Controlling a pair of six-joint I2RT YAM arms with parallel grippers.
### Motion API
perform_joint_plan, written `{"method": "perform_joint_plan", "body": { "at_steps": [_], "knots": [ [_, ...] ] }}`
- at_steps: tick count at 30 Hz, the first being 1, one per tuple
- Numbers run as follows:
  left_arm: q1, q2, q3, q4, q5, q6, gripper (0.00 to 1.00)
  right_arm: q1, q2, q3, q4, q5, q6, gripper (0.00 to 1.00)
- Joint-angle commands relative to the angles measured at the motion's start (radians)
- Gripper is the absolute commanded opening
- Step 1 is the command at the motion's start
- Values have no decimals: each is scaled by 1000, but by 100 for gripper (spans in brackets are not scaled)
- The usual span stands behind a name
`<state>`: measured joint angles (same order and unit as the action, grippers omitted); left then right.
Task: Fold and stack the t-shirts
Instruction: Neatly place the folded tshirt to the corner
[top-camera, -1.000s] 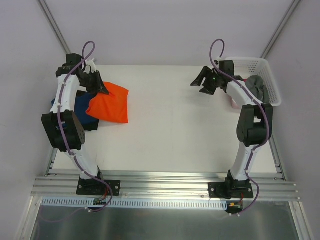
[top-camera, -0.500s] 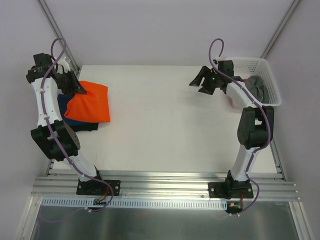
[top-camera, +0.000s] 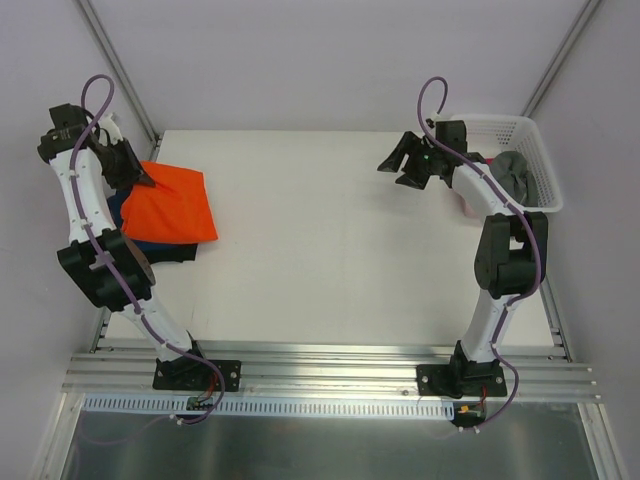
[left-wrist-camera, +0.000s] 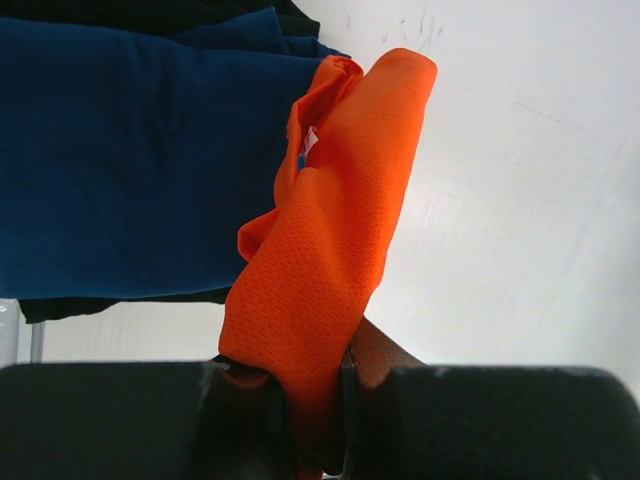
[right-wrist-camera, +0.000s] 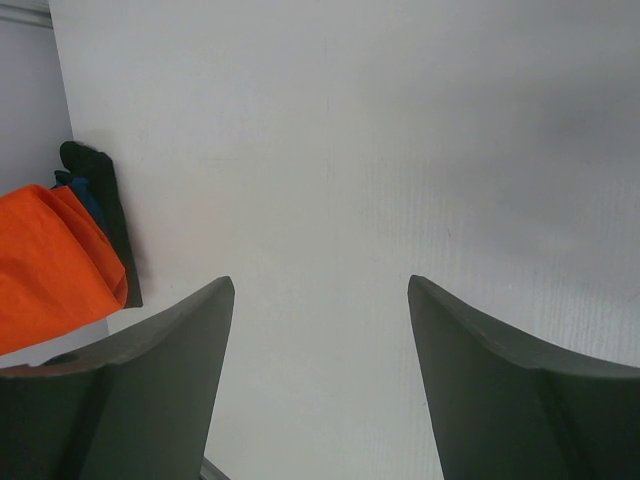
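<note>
Top external hangs high at the near edge, looking down and forward, whole white table (top-camera: 330, 250) in shot from well back. Left wrist is tight in over its own jaws, close on the orange t-shirt (left-wrist-camera: 330, 230) and dark blue t-shirt (left-wrist-camera: 130, 150). Right wrist looks leftward across the table from farther off; all three catch that orange t-shirt.

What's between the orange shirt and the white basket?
Top view: bare table, with only the open right end effector hanging near the basket.
</note>
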<state>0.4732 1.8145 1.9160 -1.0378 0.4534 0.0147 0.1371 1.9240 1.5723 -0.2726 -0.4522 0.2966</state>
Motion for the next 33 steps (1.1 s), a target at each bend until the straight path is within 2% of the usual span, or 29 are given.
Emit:
{"method": "perform_joint_plan", "body": {
  "at_steps": [1,8,20,33],
  "knots": [
    [22,-4,64,-8,-45,14,0,-1,-11,11,39,-17,15,74],
    [50,9,127,-5,-82,27,0,-2,9,28,42,-23,27,74],
    [76,42,104,-28,-137,74,0,-2,9,17,50,-31,38,74],
    [84,141,136,-1,-346,85,0,-4,1,-3,56,-42,44,74]
  ]
}}
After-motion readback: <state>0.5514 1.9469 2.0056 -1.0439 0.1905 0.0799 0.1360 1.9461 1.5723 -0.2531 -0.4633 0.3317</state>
